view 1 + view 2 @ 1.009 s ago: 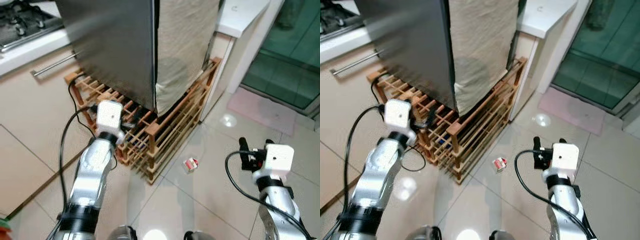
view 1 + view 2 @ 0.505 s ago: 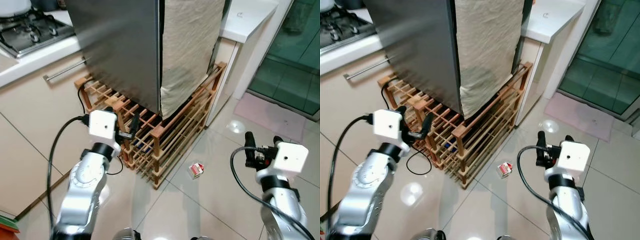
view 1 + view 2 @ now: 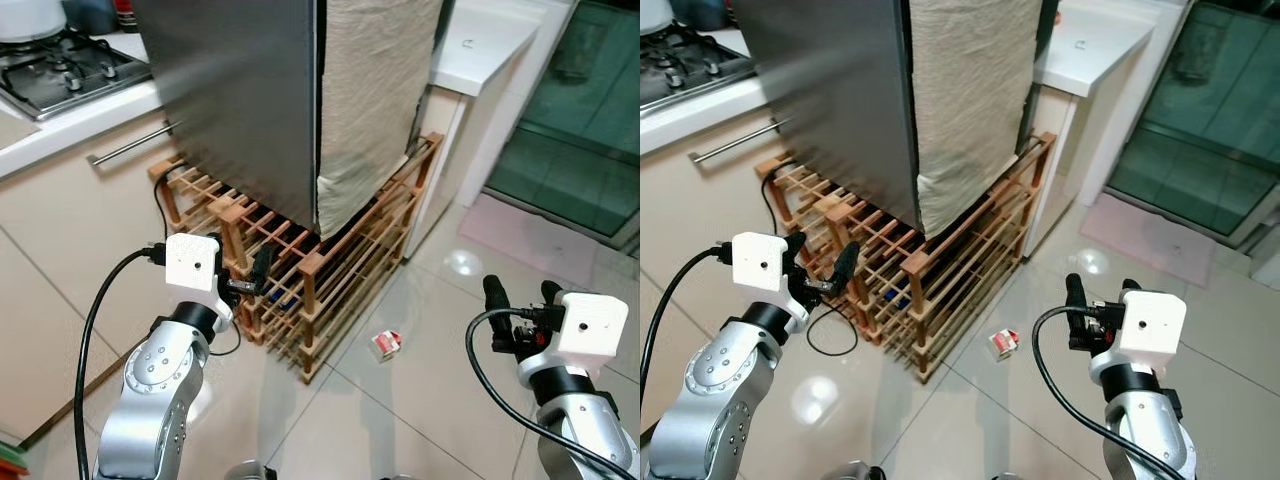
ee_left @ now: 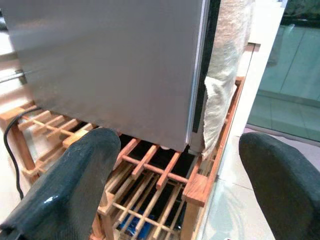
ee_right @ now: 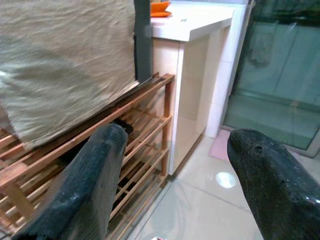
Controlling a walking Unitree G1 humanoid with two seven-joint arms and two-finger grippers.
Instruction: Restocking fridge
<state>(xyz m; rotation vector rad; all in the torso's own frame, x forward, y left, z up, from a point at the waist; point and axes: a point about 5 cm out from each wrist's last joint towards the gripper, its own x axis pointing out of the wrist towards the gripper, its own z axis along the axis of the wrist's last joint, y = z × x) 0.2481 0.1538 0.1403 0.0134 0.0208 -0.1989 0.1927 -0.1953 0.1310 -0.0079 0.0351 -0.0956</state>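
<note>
Closest to me, my left gripper (image 3: 242,277) hangs over the tiled floor (image 3: 400,400) with its fingers (image 4: 65,185) spread wide and holding nothing, just short of the near corner of the wooden rack (image 3: 310,300). My right gripper (image 3: 520,300) is out on the other side, also spread and empty, well apart from the rack and over bare tile. Between the two arms the floor is open, except for a small red and white carton (image 3: 386,343) lying on the tile just beside the rack's front edge, nearer my right side. A black cable (image 3: 830,335) loops on the floor at the rack's left corner. The rack is low and slatted, its corner posts standing proud of the rails, and it juts out past the appliance it carries. On top of it sits the fridge (image 3: 240,90), its grey steel door shut and its front edge running straight down to the rack. A beige cloth (image 3: 370,90) hangs down the fridge's side face, its lower hem drooping over the rack's top rail. To the left of the fridge is a cream cabinet front with a long metal handle (image 3: 125,145), under a white worktop carrying a gas hob (image 3: 60,70). To the right, a white counter (image 3: 480,45) stands close beside the fridge, leaving a narrow dark gap. Beyond it are a pale mat (image 3: 530,230) and a green-tinted glass door (image 3: 590,110).
</note>
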